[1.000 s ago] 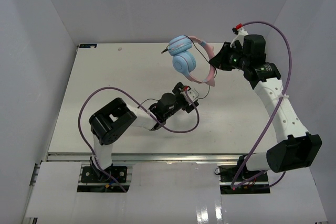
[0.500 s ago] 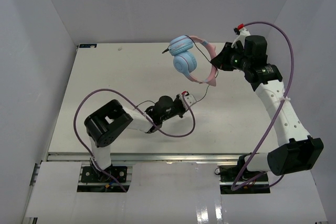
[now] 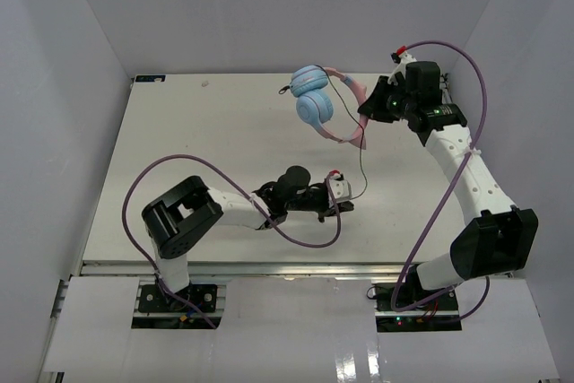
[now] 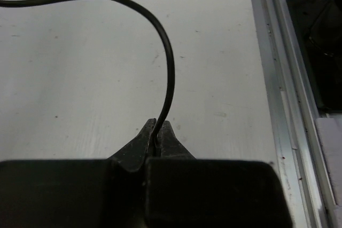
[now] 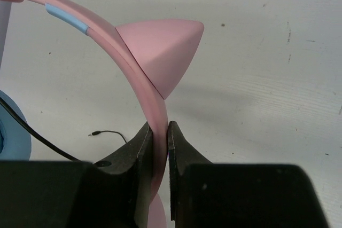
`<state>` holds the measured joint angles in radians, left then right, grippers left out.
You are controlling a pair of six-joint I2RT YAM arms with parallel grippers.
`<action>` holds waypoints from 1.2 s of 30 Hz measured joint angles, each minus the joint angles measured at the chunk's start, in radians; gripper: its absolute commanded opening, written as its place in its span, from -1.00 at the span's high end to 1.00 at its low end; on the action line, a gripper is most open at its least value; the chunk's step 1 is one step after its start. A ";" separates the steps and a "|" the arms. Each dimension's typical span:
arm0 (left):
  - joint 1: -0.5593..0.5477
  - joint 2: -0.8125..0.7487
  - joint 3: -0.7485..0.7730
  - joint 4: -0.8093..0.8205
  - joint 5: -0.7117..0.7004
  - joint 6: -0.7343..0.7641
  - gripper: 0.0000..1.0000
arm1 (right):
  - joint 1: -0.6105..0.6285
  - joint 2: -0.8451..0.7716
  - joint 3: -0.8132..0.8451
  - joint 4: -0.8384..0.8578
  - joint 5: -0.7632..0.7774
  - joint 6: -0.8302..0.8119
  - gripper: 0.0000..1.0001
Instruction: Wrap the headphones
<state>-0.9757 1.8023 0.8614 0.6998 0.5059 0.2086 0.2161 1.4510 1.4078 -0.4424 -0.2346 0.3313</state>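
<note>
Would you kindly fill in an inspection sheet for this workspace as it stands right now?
Surface: white table, faint scuffs and specks.
Job's things: headphones with light-blue earcups and a pink headband bearing a cat-ear point; thin black cord runs down to the left arm.
Clutter: nothing seen.
Grippers: left gripper shut on the cord; right gripper shut on the headband.
Cables: purple cables loop off both arms.
Surroundings: plain white walls; metal rail along the near edge.
</note>
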 measured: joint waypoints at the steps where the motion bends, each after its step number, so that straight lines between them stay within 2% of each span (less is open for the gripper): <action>1: -0.010 0.013 0.014 -0.016 0.015 0.000 1.00 | 0.000 -0.001 0.000 0.002 0.003 -0.001 0.85; 6: -0.049 -0.012 0.018 -0.029 0.068 -0.012 1.00 | -0.016 -0.010 -0.008 0.005 0.016 -0.015 0.85; 11: -0.063 -0.221 -0.121 -0.028 0.097 -0.033 1.00 | -0.035 -0.016 -0.045 0.039 0.043 -0.048 0.85; 15: -0.063 -0.356 -0.173 -0.045 0.093 -0.026 1.00 | -0.044 -0.016 -0.070 0.050 0.019 -0.070 0.85; 20: -0.030 -0.385 -0.238 -0.081 0.093 -0.006 1.00 | -0.053 -0.039 -0.084 0.075 -0.101 -0.143 0.85; 28: 0.102 -0.252 -0.240 -0.116 0.126 -0.007 1.00 | -0.066 -0.173 -0.096 0.129 -0.393 -0.200 0.85; 31: 0.154 -0.263 -0.244 -0.091 0.146 -0.024 1.00 | -0.075 -0.226 -0.108 0.142 -0.494 -0.258 0.85; 36: 0.231 -0.354 -0.253 -0.088 0.193 -0.040 1.00 | -0.106 -0.286 -0.145 0.109 -0.618 -0.443 0.85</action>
<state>-0.7451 1.4487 0.6083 0.6120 0.6988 0.1687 0.1104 1.1648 1.2626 -0.3335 -0.8524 -0.1115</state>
